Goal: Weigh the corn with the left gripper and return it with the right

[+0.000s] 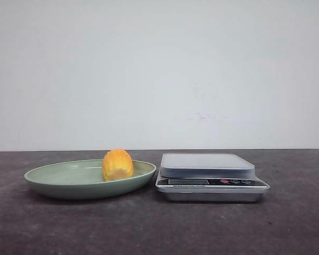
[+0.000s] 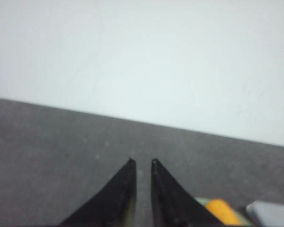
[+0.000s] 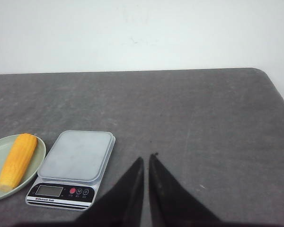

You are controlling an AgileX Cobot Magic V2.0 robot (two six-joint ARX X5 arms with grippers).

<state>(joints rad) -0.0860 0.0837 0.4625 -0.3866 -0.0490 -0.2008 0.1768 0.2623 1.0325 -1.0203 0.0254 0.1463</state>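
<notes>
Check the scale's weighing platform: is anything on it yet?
Empty. The scale platform is bare in the front and right wrist views; the corn lies in the green plate beside it.

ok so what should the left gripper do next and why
Probably move the left gripper toward the corn and open wider. The corn lies in the green plate, the scale has nothing on it, and both grippers hold nothing, fingers nearly closed.
</notes>
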